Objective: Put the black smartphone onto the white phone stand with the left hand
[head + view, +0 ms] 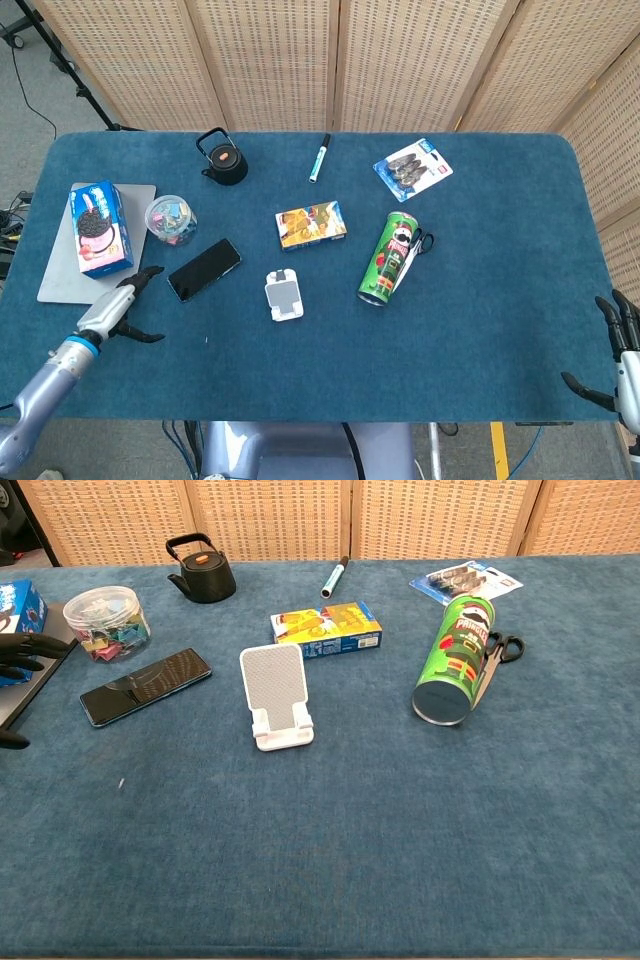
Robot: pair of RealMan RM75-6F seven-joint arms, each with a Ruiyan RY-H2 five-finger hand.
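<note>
My left hand point(118, 311) is open, fingers spread, holding nothing, just left of the black smartphone point(204, 269). Phone lies flat on the table point(480, 330), left of the white phone stand point(284, 295). Right hand point(622, 365) open at the table's edge.

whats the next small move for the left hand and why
Probably reach a bit further forward and to its right, to bring the open fingers over the near end of the phone. The left hand holds nothing and sits just short of the phone, which lies flat on the table, apart from the stand.
</note>
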